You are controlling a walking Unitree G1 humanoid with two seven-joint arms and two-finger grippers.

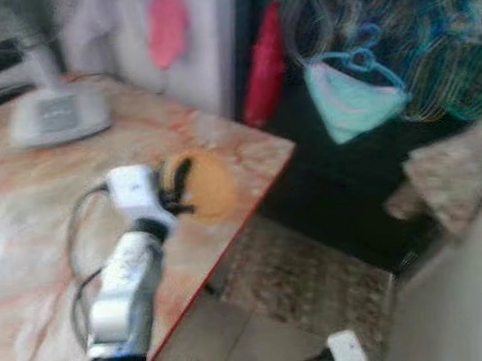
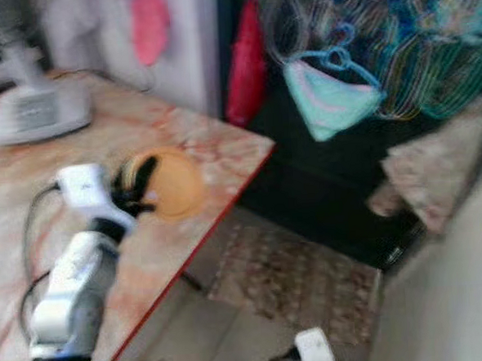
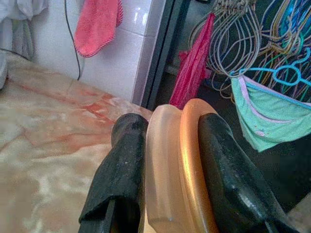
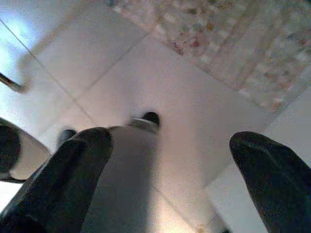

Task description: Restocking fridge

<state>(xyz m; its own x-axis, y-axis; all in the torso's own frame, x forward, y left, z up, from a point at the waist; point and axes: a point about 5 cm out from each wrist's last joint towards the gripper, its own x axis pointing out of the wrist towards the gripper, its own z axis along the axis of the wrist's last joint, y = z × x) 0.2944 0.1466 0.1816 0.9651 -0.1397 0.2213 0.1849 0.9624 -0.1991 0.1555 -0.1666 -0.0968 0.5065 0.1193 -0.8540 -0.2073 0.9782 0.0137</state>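
Note:
My left gripper (image 1: 179, 191) is shut on a round container with an orange lid and a paler body (image 1: 202, 183), held above the marble table (image 1: 29, 201) near its right corner. In the left wrist view the two black fingers (image 3: 121, 179) clamp the container (image 3: 180, 170) from both sides, edge on. My right gripper (image 4: 170, 170) hangs low at my right side, open, with nothing between its fingers, above the white tiled floor (image 4: 184, 97); its white wrist (image 1: 347, 350) shows at the bottom edge.
A white fan base (image 1: 57, 114) stands at the table's far left. A pink cloth (image 1: 168, 25) hangs on the tiled wall. Past the table edge are a red cloth (image 1: 262, 65), wire hangers with a teal garment (image 1: 351, 100), and a patterned mat (image 1: 313, 282) on the floor.

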